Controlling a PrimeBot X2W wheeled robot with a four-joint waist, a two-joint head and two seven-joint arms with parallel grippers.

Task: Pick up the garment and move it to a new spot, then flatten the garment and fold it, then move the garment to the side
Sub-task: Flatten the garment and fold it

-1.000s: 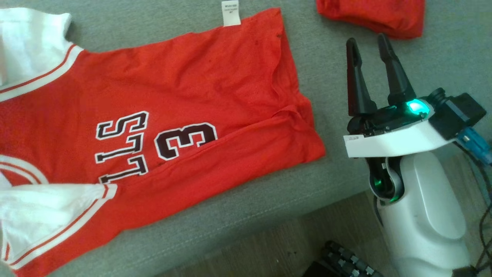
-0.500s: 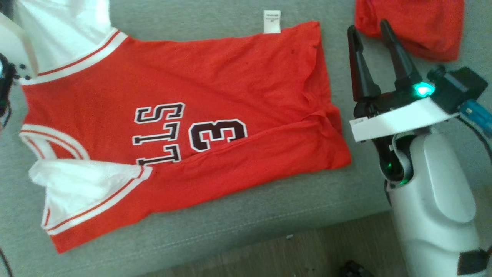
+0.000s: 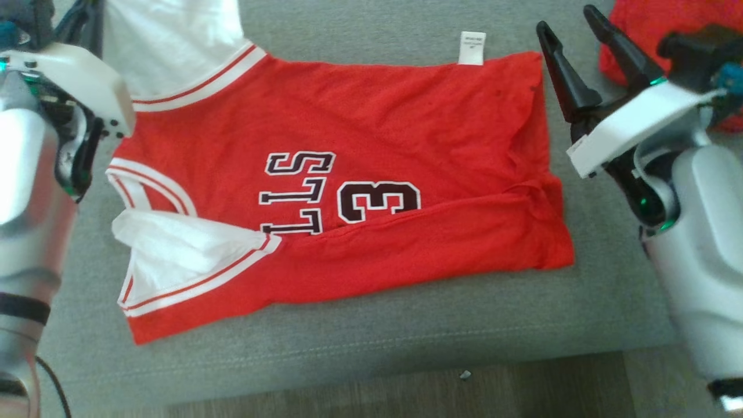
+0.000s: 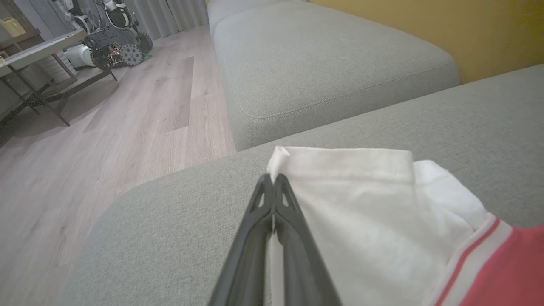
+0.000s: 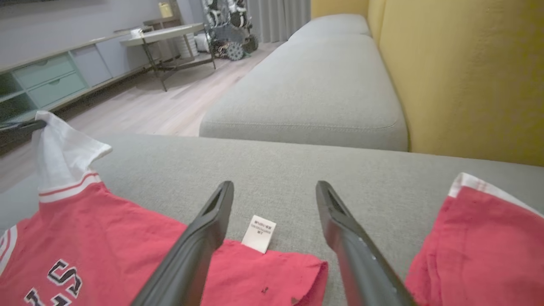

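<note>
Flattening: I'm pinching my left claw (image 4: 273,180) shut on the jersey (image 3: 406,133) sleeve (image 4: 361,204); right claw (image 3: 567,18) is hovering wide open, empty, needing the hem corner (image 3: 537,64) next.

jersey (image 3: 406,133) – matt cloth | sofa (image 3: 406,325) – rough woven fabric | floor (image 4: 140,110): smooth wood

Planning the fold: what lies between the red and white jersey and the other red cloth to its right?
The open right gripper with its dark fingers, and otherwise bare grey sofa cushion. The head view shows it; the right wrist view agrees.
</note>
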